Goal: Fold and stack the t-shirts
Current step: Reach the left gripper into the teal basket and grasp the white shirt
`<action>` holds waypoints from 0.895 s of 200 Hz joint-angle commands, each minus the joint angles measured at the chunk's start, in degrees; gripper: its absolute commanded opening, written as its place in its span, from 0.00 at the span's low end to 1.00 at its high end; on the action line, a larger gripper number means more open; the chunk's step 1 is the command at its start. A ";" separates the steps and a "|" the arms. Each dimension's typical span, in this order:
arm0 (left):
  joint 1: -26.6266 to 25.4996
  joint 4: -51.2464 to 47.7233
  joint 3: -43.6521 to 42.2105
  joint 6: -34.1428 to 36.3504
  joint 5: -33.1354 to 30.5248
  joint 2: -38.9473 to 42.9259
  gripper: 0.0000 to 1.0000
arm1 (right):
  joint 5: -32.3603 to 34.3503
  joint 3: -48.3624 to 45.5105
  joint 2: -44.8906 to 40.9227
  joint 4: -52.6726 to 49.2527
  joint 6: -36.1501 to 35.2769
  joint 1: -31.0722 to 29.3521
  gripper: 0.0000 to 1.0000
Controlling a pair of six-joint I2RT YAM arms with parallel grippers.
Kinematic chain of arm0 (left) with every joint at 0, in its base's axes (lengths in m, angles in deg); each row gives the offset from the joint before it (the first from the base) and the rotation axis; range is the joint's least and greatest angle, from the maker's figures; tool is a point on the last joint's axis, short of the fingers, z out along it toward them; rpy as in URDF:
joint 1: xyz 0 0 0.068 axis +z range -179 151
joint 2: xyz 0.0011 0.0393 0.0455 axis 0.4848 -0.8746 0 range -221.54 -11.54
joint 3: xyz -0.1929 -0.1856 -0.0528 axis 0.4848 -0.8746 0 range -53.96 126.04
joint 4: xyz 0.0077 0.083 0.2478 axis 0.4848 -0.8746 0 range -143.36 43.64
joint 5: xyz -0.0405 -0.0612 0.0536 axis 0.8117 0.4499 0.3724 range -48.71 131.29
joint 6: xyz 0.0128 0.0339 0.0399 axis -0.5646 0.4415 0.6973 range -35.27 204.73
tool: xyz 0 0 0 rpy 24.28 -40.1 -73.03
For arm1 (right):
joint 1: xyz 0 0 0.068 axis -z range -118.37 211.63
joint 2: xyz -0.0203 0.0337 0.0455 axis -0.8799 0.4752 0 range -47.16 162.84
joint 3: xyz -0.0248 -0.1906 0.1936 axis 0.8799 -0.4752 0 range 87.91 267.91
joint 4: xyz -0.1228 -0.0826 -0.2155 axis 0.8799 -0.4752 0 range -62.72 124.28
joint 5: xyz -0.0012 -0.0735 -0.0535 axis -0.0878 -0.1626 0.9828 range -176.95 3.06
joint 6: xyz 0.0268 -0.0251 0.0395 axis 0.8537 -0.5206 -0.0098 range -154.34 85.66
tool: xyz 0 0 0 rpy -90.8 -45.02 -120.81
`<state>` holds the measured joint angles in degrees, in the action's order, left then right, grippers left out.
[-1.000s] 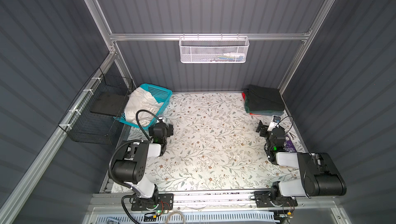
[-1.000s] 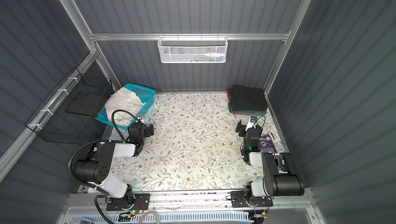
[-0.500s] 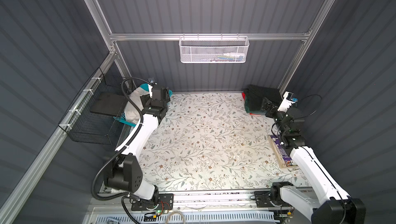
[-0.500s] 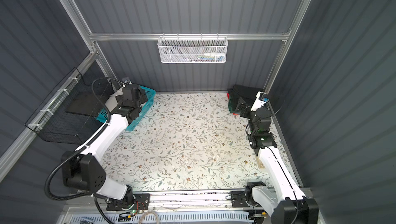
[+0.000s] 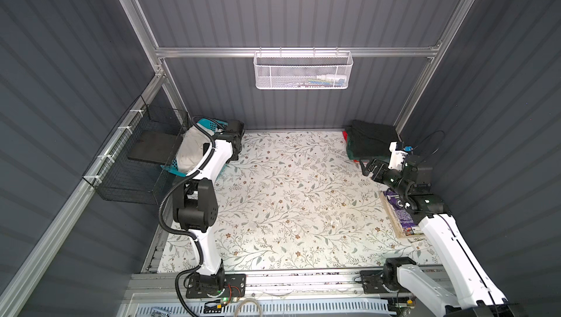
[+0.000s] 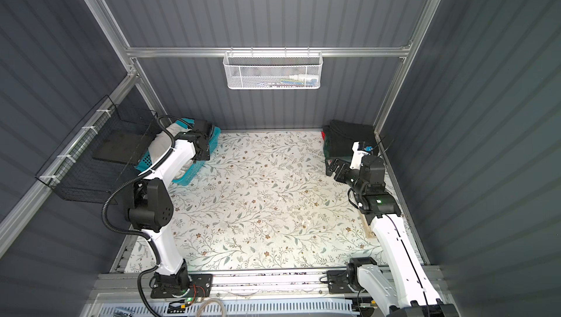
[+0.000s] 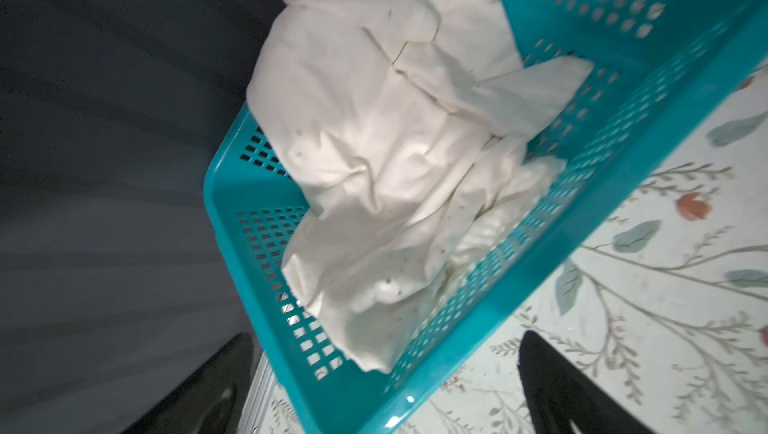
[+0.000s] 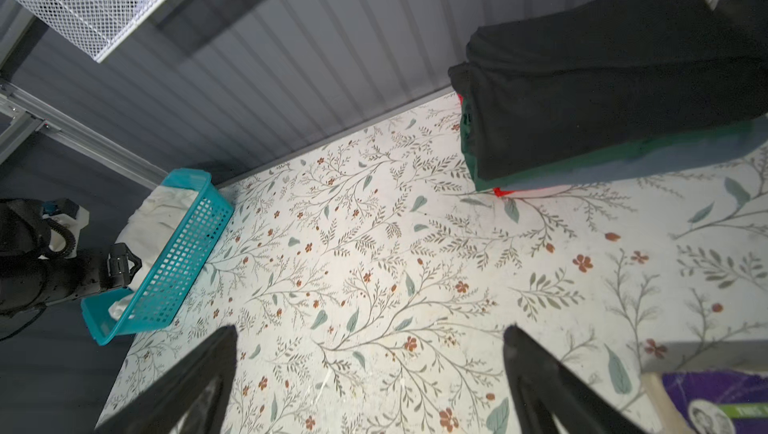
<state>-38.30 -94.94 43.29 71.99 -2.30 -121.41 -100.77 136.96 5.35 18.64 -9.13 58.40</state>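
1. Off-white cotton, still crumpled: the large off-white cotton t-shirt (image 7: 395, 162) lies heaped in the perforated teal plastic basket (image 7: 540, 282) at the far left corner of the floral-covered desk (image 5: 288, 209)
2. Within a second both arms have swung up from a tucked rest at the desk's near edge. The left hand (image 7: 384, 336) now hovers at the basket's desk-side rim, jaws spread wide, empty and clear of the cloth
3. The right hand (image 8: 370, 328), likewise wide open and empty, has reached toward the stack of folded shirts (image 8: 602, 91) in the far right corner, black on top with dark green and red edges below. It remains apart from the stack
4. The reach suggests the pick-up is only beginning: nothing is grasped yet, and the shirt must be drawn out onto the bare middle of the desk before folding
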 commanded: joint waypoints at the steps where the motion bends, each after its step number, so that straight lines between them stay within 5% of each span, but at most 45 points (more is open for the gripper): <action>1: 2.04 -5.38 -1.76 -0.56 0.06 4.29 0.96 | -2.08 -0.37 -1.93 -4.16 -0.60 -0.31 0.99; 38: 4.05 -0.70 -8.01 -1.57 5.90 9.74 0.91 | -1.69 -3.68 -4.44 -3.86 -0.04 -0.38 0.99; 179: 9.65 2.76 -9.69 -5.81 14.26 2.73 0.74 | 1.56 -4.24 -6.98 -9.99 -0.13 -0.37 0.99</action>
<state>-29.30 -92.07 34.40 67.54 10.55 -116.99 -100.38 132.88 -1.36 9.94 -9.05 58.21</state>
